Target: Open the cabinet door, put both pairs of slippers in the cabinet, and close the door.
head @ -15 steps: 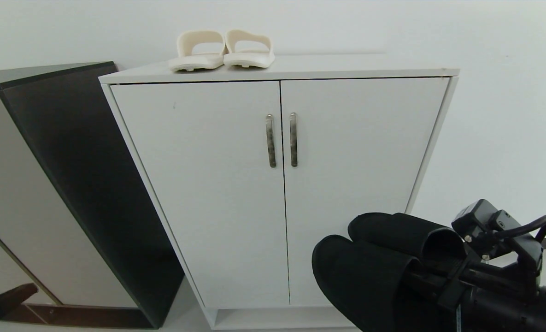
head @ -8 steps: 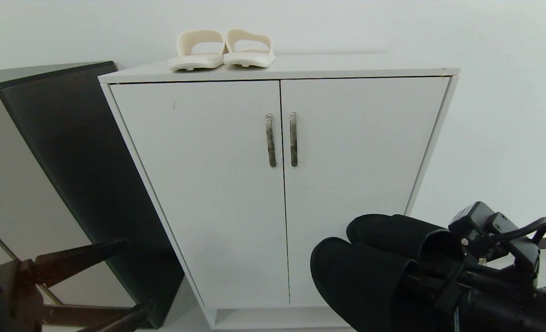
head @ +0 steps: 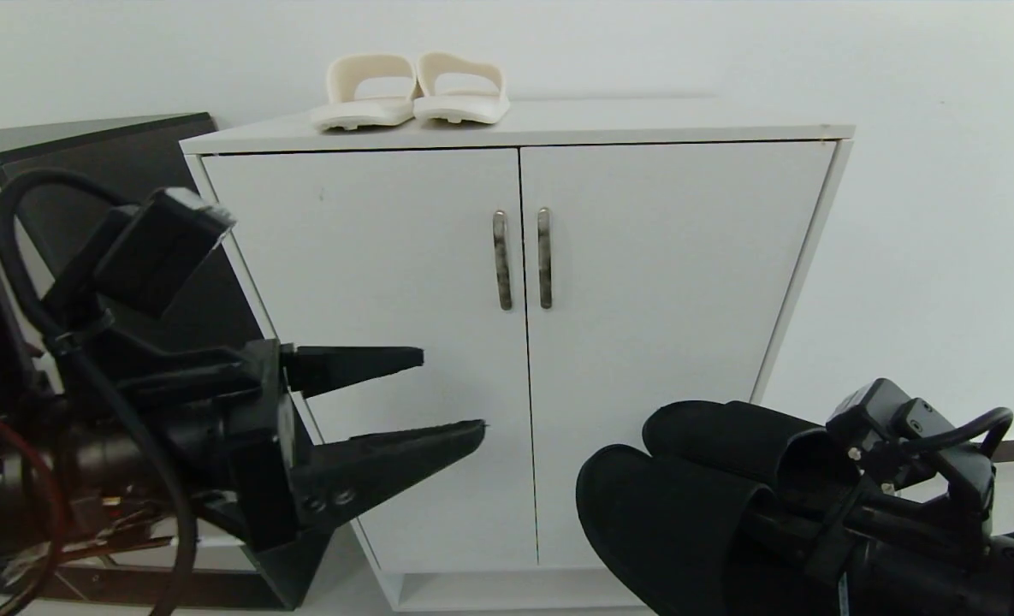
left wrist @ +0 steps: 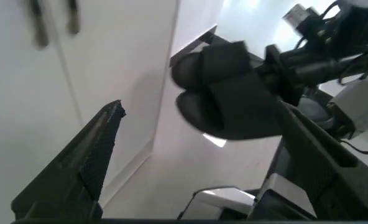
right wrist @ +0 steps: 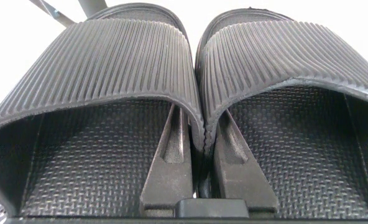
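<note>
Currently the door-opening step is getting underway, judging by both doors of the cabinet [head: 387, 257] sitting closed. The left claw [head: 452, 389] is hanging spread wide and empty before the left door, below the left handle [head: 501, 259]. The right claw [right wrist: 201, 134] is pinching the black slippers [head: 686, 496] together by their inner sides, low by the right door. The beige slippers [head: 412, 90] are lying on the cabinet top. Next move is probably calling for raising the left claw to that handle, closing and pulling

Matt cabinet [head: 370, 257], 2 metal handles [head: 501, 260]; ribbed blk slippers [right wrist: 140, 62].
</note>
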`<state>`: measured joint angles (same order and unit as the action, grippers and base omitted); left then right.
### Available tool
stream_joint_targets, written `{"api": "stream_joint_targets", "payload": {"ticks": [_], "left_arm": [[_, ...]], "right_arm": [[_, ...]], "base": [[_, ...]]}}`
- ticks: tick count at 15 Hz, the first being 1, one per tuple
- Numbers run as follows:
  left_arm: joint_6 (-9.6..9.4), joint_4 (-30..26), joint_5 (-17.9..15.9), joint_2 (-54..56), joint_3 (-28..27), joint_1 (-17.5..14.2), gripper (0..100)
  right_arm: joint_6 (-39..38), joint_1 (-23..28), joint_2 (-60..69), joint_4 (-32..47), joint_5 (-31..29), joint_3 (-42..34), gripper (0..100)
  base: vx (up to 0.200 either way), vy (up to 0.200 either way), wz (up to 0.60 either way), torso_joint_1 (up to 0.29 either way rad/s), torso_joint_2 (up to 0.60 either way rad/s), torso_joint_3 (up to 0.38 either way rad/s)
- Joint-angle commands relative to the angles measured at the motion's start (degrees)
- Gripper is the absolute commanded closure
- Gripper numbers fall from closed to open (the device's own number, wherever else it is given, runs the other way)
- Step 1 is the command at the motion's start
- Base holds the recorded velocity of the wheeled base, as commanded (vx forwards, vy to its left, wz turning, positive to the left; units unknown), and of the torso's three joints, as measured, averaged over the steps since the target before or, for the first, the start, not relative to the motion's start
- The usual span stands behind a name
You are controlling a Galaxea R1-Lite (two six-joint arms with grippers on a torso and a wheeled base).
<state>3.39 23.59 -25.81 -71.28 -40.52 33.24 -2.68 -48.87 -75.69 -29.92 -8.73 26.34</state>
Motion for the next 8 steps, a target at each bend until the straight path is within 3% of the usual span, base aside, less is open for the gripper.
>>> {"api": "stream_joint_targets", "payload": {"ticks": [1, 4, 6, 8], "left_arm": [[0.30, 0.76, 0.67, -9.93, -7.47, 1.56, 0], [0.65, 5.42, 0.23, -16.96, -12.65, 1.56, 0], [1.88, 5.33, -2.41, -19.16, -16.17, 1.47, 0], [9.36, 5.33, -10.14, -20.48, -20.12, 0.15, 0]], "right_arm": [[0.05, -0.08, -0.33, -0.05, 0.03, 0.02, 100], [0.05, -0.08, -0.51, -0.05, -0.06, 0.02, 100], [-0.04, -0.17, -0.86, -0.05, -0.06, 0.02, 100], [-0.04, -0.08, -1.04, -0.05, 0.03, -0.06, 100]], "base": [[0.000, 0.000, 0.00, 0.000, 0.00, 0.000], [0.000, 0.000, 0.00, 0.000, 0.00, 0.000], [0.000, 0.000, 0.00, 0.000, 0.00, 0.000], [0.000, 0.000, 0.00, 0.000, 0.00, 0.000]]}}
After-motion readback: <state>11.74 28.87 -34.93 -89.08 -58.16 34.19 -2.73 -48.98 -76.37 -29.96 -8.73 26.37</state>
